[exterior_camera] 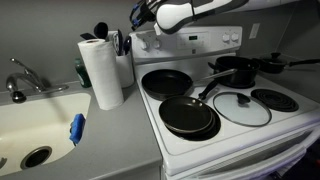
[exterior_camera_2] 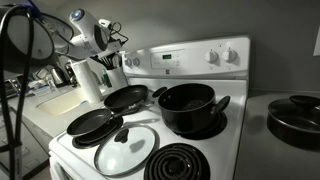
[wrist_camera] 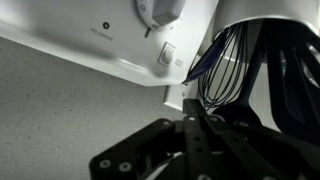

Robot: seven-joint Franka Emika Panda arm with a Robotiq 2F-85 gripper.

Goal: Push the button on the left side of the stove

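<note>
The white stove (exterior_camera: 197, 43) stands beside the counter and shows in both exterior views (exterior_camera_2: 188, 60). Its raised back panel carries round white knobs (wrist_camera: 160, 10). A small white rocker button (wrist_camera: 167, 55) sits on the panel's left end, below a knob in the wrist view. My gripper (wrist_camera: 187, 101) is shut and empty. Its tips hover just off the panel's edge, a short way from the button and not touching it. In the exterior views the gripper (exterior_camera: 141, 16) (exterior_camera_2: 112, 42) hangs by the panel's left end, next to the utensils.
A holder of dark utensils (exterior_camera: 121, 45) and a whisk (wrist_camera: 235, 60) stands right beside the gripper. A paper towel roll (exterior_camera: 101, 70) and a sink (exterior_camera: 30, 125) lie further along the counter. Two black pans (exterior_camera: 188, 115), a glass lid (exterior_camera: 241, 108) and a pot (exterior_camera_2: 188, 105) sit on the stovetop.
</note>
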